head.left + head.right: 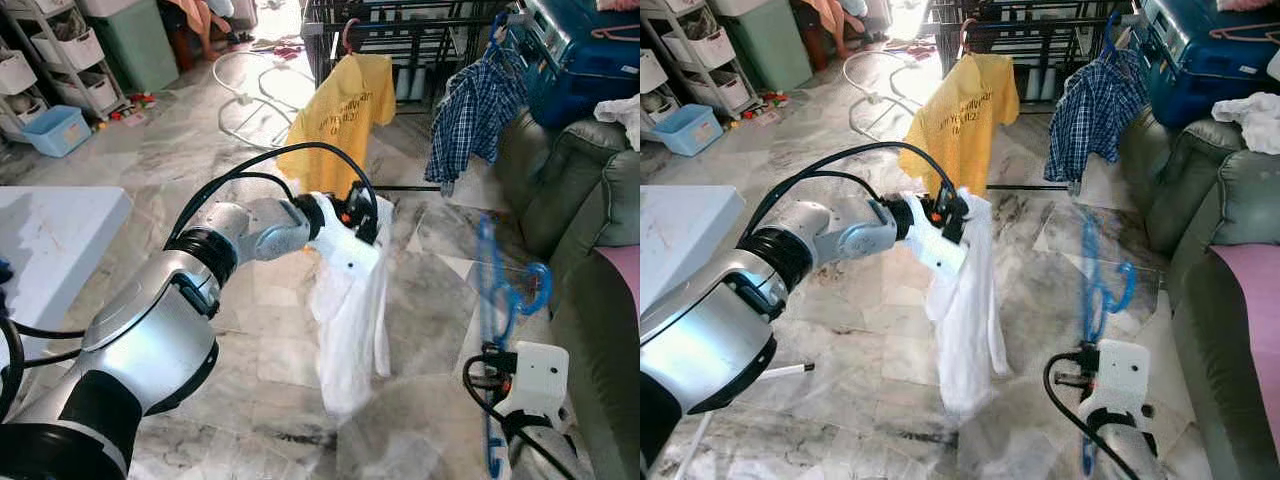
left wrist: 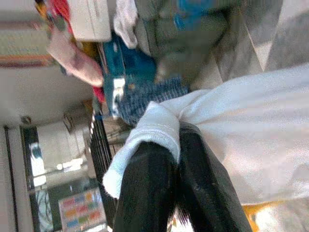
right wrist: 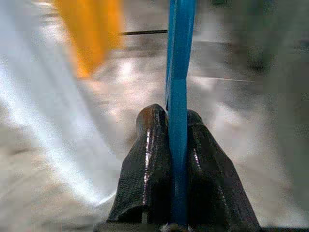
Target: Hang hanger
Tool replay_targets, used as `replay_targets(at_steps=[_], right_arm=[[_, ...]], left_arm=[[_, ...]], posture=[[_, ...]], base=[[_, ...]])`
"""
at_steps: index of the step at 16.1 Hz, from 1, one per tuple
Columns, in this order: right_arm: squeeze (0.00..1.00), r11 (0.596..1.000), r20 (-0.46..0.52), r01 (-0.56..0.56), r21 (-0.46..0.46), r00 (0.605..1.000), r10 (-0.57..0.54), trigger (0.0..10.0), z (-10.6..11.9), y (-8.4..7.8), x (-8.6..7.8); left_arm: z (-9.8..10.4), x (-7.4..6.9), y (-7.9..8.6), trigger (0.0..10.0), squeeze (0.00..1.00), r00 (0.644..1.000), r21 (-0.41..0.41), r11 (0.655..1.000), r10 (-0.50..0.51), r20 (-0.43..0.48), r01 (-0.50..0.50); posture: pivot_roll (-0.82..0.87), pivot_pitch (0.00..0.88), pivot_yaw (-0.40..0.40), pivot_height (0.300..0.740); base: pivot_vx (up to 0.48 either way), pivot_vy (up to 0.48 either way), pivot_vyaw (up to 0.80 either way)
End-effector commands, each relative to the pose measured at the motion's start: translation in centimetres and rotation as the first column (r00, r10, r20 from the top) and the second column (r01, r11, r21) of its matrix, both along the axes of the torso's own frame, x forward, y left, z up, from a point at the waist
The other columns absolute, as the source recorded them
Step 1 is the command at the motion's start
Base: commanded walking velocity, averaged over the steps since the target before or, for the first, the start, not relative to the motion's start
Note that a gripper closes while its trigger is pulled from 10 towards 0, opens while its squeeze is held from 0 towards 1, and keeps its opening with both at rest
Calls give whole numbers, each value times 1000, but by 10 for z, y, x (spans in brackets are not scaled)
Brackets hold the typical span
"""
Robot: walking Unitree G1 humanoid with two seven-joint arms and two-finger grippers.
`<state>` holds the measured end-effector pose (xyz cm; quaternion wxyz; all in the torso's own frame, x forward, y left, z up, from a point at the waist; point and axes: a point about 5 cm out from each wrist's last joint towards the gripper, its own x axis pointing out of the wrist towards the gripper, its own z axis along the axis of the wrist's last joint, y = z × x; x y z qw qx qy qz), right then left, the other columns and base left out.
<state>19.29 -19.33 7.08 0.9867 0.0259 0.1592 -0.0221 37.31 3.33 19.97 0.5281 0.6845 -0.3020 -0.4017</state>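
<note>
A white shirt (image 1: 352, 300) hangs limp above the marble floor. My left gripper (image 1: 365, 215) is shut on its top edge, and the left wrist view shows the fabric (image 2: 251, 140) bunched between the black fingers (image 2: 145, 183). To the right, my right gripper (image 1: 492, 362) is shut on a blue plastic hanger (image 1: 500, 285), held on its side with its hook pointing right; the right wrist view shows the blue bar (image 3: 178, 72) pinched between both fingers. The hanger is apart from the shirt, to its right. A black clothes rack (image 1: 400, 25) stands beyond both.
A yellow shirt (image 1: 340, 110) and a blue plaid shirt (image 1: 475, 110) hang on the rack. A green sofa (image 1: 590, 210) lines the right side, with a blue case (image 1: 575, 50) behind it. A white table (image 1: 50, 240) is at left, with shelves of bins (image 1: 60, 60) beyond.
</note>
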Motion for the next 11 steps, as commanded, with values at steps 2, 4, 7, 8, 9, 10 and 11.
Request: replay_targets(at_steps=[2,4,7,8,9,10,11], right_arm=[[0,976,36,-197,94,980,194,10000,10,16,-8],[0,928,4,-326,180,944,331,10000,6,25,-18],[0,820,-26,-520,239,841,540,10000,4,45,-33],[0,807,-38,-541,238,825,564,10000,4,47,-37],[0,791,-117,-572,215,790,602,10000,-4,46,-50],[0,802,-143,-563,198,793,592,10000,-8,43,-53],[0,831,-170,-528,172,815,554,10000,-11,37,-51]], left_arm=[[11,0,4,10000,0,997,4,998,-60,56,60],[15,-3,4,10000,0,995,-49,995,-89,37,91],[12,3,7,10000,0,993,2,999,-48,111,48],[10,6,10,10000,0,990,34,999,-14,139,10],[13,21,22,10000,0,970,-75,967,244,-2,-243],[14,27,27,10000,0,918,-174,907,355,-177,-384],[10,32,33,10000,0,822,-247,812,420,-384,-530]], posture=[[-11,119,89,740],[-9,121,91,740],[-1,125,94,740],[0,125,94,740],[3,127,98,740],[1,126,100,740],[0,129,103,740]], base=[[0,0,0],[0,0,0],[0,0,0],[0,0,0],[0,0,0],[0,0,0],[0,0,0]])
